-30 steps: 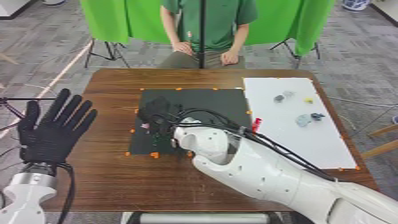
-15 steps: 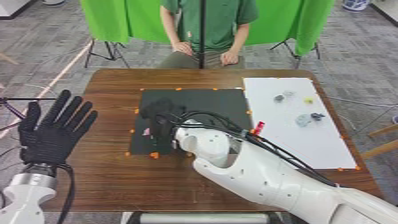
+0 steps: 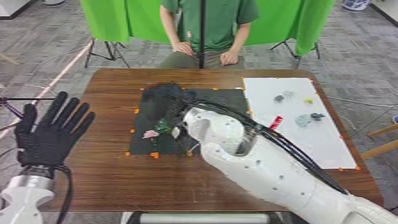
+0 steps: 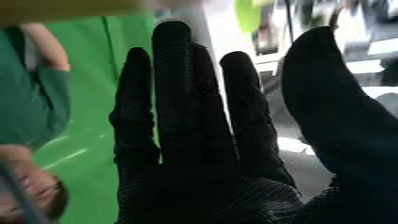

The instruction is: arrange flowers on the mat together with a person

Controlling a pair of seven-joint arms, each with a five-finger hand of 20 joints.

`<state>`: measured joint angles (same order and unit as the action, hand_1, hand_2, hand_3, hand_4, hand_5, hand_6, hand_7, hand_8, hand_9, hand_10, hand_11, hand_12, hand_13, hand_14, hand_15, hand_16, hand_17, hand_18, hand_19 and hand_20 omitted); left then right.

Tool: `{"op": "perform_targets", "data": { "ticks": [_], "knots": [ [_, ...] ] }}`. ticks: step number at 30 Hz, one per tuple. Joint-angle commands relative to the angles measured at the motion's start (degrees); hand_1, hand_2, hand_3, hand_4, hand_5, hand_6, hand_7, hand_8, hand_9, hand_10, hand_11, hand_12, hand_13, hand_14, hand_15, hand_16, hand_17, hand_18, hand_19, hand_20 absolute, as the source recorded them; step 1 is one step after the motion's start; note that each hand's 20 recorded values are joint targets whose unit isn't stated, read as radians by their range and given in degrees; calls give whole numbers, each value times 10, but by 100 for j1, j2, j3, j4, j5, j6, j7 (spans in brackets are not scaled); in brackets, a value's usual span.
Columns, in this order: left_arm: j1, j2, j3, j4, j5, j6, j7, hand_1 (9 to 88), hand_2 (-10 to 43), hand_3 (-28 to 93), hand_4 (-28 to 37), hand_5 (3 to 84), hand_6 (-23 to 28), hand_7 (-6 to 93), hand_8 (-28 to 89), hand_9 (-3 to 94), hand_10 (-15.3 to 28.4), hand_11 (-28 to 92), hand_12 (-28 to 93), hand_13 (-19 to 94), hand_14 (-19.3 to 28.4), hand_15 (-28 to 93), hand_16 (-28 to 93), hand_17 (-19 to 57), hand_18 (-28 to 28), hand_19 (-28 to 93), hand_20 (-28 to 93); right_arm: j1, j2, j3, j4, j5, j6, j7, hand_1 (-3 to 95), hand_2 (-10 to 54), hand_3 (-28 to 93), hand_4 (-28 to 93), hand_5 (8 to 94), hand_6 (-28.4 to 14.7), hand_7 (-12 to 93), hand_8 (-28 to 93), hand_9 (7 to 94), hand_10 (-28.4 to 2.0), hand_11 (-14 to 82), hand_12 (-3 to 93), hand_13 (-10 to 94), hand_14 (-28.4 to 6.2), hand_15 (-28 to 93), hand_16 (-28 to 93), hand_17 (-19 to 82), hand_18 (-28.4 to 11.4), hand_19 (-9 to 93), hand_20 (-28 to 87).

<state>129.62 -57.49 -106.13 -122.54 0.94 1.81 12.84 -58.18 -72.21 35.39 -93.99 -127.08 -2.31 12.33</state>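
At the left of the frame, left hand (image 3: 51, 136) released, fingers straight and spread. Left of centre, on the black mat (image 3: 207, 98) — pink flower (image 3: 151, 134) beside green leaves (image 3: 162, 126). Above these, over the mat's upper left, right hand (image 3: 163, 92), also released, fingers extended. Towards upper right, on the white sheet (image 3: 311, 147) — grey piece (image 3: 279, 98), yellow piece (image 3: 308, 100), pale blue piece (image 3: 304, 120).
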Motion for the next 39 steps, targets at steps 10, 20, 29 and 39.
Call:
{"op": "perform_targets", "data": {
  "ticks": [10, 20, 29, 39],
  "knots": [
    [181, -198, -71, -7, -38, 188, 129, 244, 95, 687, -283, 398, 61, 48, -74, 368, 145, 143, 93, 273, 153, 245, -50, -31, 130, 280, 115, -2055, 1120, 3018, -1593, 1773, -484, 374, 365, -95, 800, -280, 456, -14, 205, -145, 497, -133, 158, 187, 489, -101, 410, 186, 232, -150, 506, 193],
    [299, -206, -146, -89, -12, 244, 236, 247, 95, 684, -283, 399, 61, 48, -74, 368, 145, 143, 92, 273, 152, 244, -50, -31, 129, 278, 116, -3464, 1678, 4655, -1986, 3208, -140, 989, 359, -95, 802, -275, 437, -27, 191, -138, 461, -139, 134, 177, 440, -109, 330, 161, 213, -148, 452, 146],
    [333, -179, -208, -106, -6, 242, 254, 247, 95, 687, -283, 400, 61, 49, -75, 369, 145, 143, 92, 273, 152, 244, -50, -30, 129, 278, 117, -4929, 1601, 6087, -2375, 4187, 546, 830, 346, -95, 799, -267, 422, -35, 181, -129, 432, -139, 118, 173, 403, -115, 300, 153, 197, -147, 432, 128],
    [232, -103, -211, -69, -13, 217, 275, 246, 95, 687, -283, 399, 61, 48, -74, 368, 144, 142, 92, 272, 152, 244, -49, -30, 128, 277, 117, -5636, 1327, 6973, -2550, 4622, 487, 579, 325, -95, 790, -258, 403, -39, 156, -117, 395, -117, 86, 151, 360, -116, 224, 134, 179, -141, 361, 109]
  ]
}}
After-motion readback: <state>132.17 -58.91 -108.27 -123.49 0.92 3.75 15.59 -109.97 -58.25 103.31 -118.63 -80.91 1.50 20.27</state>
